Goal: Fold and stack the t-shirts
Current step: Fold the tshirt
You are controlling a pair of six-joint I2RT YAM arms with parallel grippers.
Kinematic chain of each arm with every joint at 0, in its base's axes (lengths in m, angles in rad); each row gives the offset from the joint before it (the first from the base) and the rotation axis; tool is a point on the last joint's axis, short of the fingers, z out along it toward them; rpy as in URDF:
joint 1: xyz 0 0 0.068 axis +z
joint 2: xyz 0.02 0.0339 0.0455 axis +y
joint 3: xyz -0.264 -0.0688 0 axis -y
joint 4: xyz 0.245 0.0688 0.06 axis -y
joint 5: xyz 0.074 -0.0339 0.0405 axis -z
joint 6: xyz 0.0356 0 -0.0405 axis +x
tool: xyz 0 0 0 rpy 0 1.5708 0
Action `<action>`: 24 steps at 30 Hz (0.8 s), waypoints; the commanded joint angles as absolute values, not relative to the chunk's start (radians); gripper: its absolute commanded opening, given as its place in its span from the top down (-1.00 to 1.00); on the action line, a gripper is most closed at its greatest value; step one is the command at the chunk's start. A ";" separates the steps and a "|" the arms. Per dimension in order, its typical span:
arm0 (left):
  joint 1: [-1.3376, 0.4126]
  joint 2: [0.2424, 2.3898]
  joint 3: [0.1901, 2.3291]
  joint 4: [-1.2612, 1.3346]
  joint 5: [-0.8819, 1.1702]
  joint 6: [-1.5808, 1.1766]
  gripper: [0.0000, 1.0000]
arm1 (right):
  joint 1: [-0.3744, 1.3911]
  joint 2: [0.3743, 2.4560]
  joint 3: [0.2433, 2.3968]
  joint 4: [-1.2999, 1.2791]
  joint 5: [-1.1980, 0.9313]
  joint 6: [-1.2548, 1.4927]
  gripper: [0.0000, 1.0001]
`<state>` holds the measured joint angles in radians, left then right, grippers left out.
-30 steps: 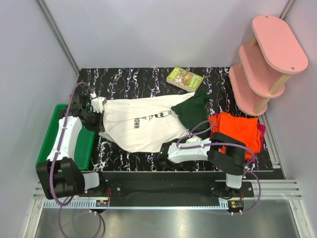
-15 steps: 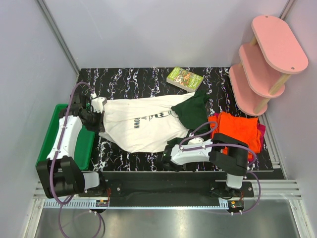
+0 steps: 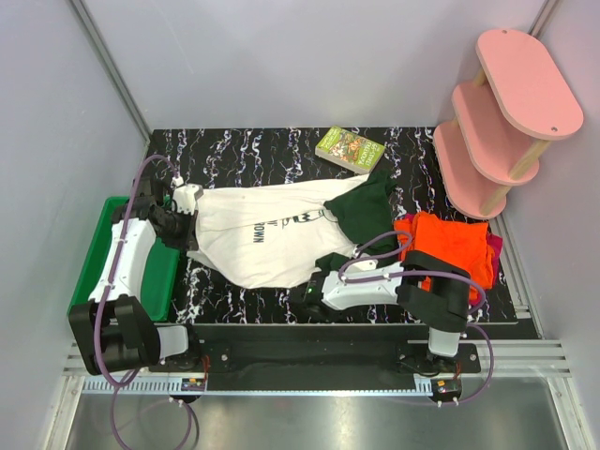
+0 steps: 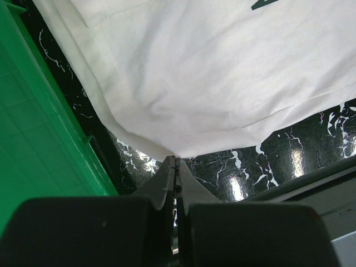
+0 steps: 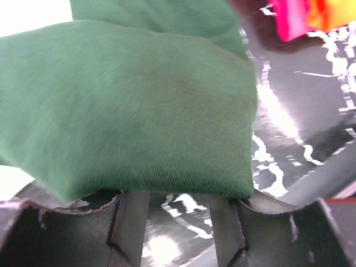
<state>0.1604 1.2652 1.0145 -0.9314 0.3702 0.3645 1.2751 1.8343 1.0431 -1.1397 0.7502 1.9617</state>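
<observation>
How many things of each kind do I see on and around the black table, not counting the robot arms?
shirts: 3 (white shirt, orange shirt, magenta shirt)
book: 1
tray: 1
shelf: 1
total: 6

Overhead camera looks down; wrist cameras close on the t-shirt point(image 3: 262, 239).

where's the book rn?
Top view: book sits far back on the table, right of centre, just beyond the green sleeve, left of the pink shelf.
</observation>
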 commanded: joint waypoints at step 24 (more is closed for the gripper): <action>0.158 1.312 1.061 -0.919 0.397 0.356 1.00 | 1.121 1.819 1.028 -0.892 0.885 1.691 -0.06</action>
